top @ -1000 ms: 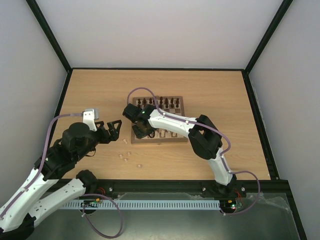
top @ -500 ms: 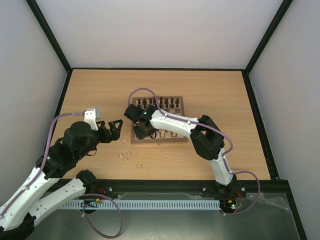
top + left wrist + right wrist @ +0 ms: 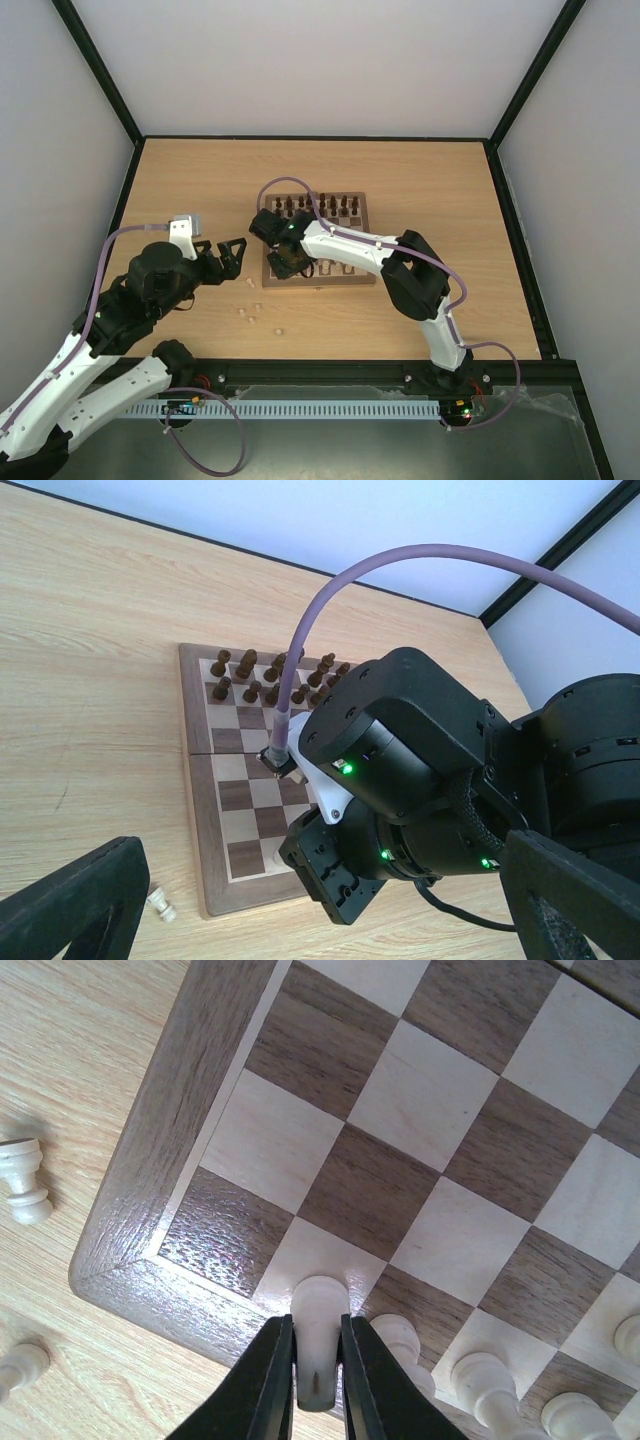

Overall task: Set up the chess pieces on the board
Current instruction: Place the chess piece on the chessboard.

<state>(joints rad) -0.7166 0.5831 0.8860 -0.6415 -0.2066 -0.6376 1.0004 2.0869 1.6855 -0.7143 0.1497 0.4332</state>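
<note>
– Wood-grain table (image 3: 420,190) inside white walls (image 3: 300,70) is the setting my overhead feed gives me. Where is the piece I'm placing?

– Your right gripper (image 3: 318,1365) is clenched on one pale piece (image 3: 319,1305) at the near-left corner of the board (image 3: 185,1110). On the wrist camera it hangs over the light square beside the dark corner square. I can't tell whether it touches the wood yet.

– Then I'd come straight down, check that it stands upright and centred on its square, and part the fingers only slightly. Another pale piece (image 3: 396,1336) stands just beside it on the right. After that I'd lift straight up, so nothing clips that neighbour. And my left gripper (image 3: 235,256)?

– Released, jaws spread wide, nothing between them. It hovers over the table just left of the board.

– Counts, please.

– One board and two grippers. From above I count five loose pale pieces (image 3: 247,283) on the table, near-left of the board. On the board next to your held one, the wrist camera shows four more pale pieces by the near edge, some cut off by the frame. Dark pieces (image 3: 222,689) stand in two rows along the far edge. The purple cable (image 3: 287,695) and the right arm (image 3: 400,740) hide several, so I won't give a number there.

– Fine. With the corner square bare and five pieces loose, I judge there is plenty left to place.
</note>
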